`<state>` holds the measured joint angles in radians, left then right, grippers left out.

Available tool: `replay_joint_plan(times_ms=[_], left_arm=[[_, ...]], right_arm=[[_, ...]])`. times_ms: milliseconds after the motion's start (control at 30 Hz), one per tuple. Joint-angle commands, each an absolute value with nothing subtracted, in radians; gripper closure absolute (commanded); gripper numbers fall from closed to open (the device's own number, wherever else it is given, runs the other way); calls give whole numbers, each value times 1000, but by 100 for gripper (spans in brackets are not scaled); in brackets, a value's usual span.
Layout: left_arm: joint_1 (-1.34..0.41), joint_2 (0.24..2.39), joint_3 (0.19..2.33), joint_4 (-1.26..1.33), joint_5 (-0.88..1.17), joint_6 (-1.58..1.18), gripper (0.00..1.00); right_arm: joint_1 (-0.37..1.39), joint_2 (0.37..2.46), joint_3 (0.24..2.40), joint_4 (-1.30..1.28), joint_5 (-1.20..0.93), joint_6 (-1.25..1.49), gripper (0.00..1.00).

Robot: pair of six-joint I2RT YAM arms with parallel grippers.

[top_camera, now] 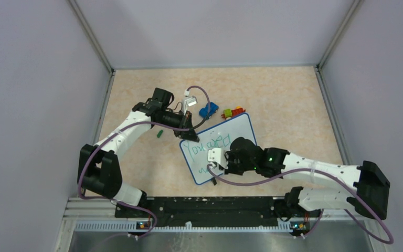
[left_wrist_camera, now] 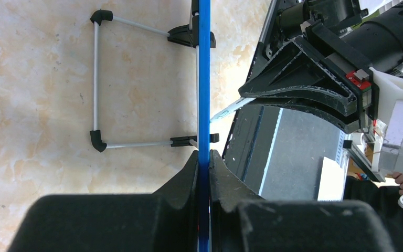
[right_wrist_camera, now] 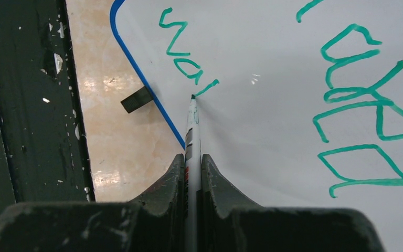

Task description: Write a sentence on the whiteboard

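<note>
Two pinches: left gripper (left_wrist_camera: 203, 157) on the whiteboard (top_camera: 239, 128) at its far-left rim, right gripper (right_wrist_camera: 191, 157) on a marker (right_wrist_camera: 192, 121) touching the sentence (right_wrist_camera: 189, 58).

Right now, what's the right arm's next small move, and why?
Probably slide the marker tip along the whiteboard: it rests at the end of the second line's last green stroke, that line looks unfinished, and the left gripper clamps its rim.
</note>
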<state>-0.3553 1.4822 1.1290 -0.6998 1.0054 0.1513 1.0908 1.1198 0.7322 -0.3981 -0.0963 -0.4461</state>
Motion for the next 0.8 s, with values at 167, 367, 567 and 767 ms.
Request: replay_joint_plan(times_ms=[167,367,567,767], left_arm=[[-360,1500,1122,-684,989,156,100],[-360,1497,1124,-686,989,156,100],[-360,1497,1125,-684,989,154,100],[-360,1499,1127,-685,989,153,100]], right_arm=[[1105,1128,744,-368,-95,-447,100],[1078,1116,751,-348,-69,-423,100],[1053,1096,759,-342,-68,-411,100],[1030,1078,767,-348,-75,-403,100]])
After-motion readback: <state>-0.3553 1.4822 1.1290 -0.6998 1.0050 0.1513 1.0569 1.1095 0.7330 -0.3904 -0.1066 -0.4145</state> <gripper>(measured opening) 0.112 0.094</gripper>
